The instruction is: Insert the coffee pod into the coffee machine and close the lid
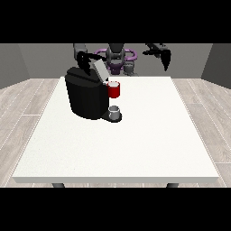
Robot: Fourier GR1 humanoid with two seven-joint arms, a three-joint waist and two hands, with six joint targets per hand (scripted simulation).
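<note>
Centrally, left of the frame's middle, the black coffee machine (85, 97) stands on the white table (135, 149), a grey thing (114, 111) at its base and a red thing at the machine (114, 90) above. The robot hand at the view's left (82, 61) hangs over the machine; the robot hand at the view's right (166, 58) is raised at upper right. I cannot tell how the fingers of either lie.

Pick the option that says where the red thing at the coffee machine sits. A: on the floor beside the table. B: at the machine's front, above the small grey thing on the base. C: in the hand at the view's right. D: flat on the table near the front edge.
B: the red thing at the machine sits at the front of the black coffee machine, directly above a small grey thing on the machine's base.
</note>
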